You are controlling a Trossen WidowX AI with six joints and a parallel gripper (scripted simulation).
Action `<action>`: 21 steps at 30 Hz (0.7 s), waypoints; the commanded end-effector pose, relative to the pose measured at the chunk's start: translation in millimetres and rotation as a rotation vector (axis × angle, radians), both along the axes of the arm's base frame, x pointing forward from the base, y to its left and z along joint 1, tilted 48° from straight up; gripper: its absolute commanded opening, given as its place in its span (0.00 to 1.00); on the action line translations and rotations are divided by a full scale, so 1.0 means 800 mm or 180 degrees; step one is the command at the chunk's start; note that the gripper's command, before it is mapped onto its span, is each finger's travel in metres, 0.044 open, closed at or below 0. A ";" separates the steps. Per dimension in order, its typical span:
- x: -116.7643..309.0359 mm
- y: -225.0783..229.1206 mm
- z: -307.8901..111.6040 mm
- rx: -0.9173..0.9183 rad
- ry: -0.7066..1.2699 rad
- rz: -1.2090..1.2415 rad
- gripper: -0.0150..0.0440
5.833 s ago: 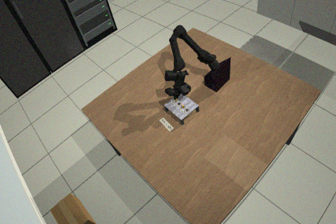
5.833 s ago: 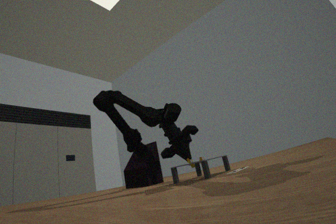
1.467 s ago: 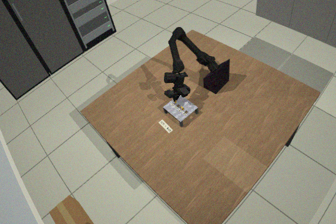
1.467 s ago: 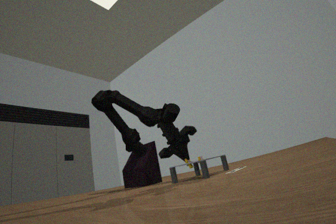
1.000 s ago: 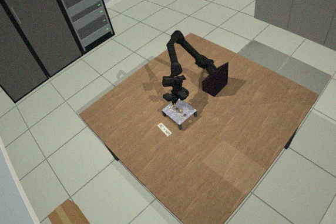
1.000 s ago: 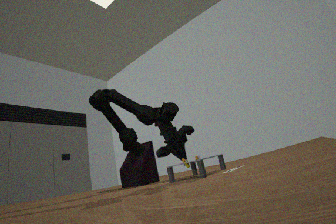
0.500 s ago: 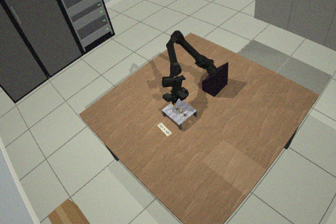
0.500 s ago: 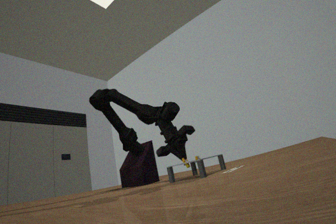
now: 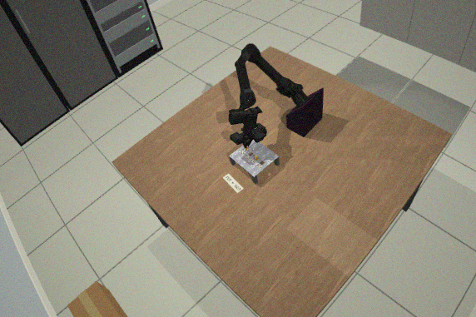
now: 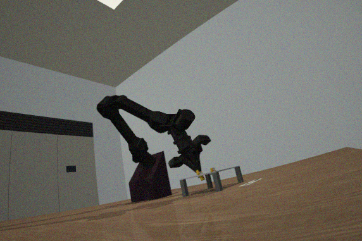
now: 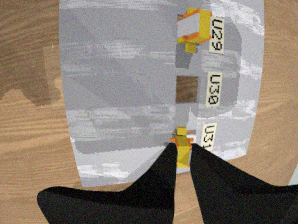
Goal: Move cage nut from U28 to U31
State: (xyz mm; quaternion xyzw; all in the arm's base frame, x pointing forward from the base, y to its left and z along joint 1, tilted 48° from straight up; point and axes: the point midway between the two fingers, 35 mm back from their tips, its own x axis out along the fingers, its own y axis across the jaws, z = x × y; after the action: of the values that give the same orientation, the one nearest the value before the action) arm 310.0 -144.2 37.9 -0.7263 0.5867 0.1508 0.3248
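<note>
Single black arm raised in a bent arch over the worktop, elbow high, forearm sloping down to the wrist; tool angled downward, its two dark fingers nearly together, clamped on a yellow cage nut

In the wrist view, the gripper fingers cover part of the held cage nut, and hole U31 is mostly hidden beneath it. In the top view, the tag's small writing is too blurred for reading.
</note>
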 end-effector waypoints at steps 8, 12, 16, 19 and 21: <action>0.002 -0.001 0.001 0.0002 0.0014 -0.0049 0.29; 0.002 -0.001 0.002 0.0005 0.0029 -0.0067 0.29; 0.002 -0.001 0.002 0.0008 0.0042 -0.0081 0.29; 0.002 -0.001 0.002 0.0010 0.0047 -0.0088 0.29; 0.003 -0.001 0.002 0.0011 0.0054 -0.0095 0.29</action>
State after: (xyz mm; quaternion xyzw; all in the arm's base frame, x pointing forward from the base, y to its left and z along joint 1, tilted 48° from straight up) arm 311.6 -144.4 38.5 -0.7175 0.5974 0.1553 0.3228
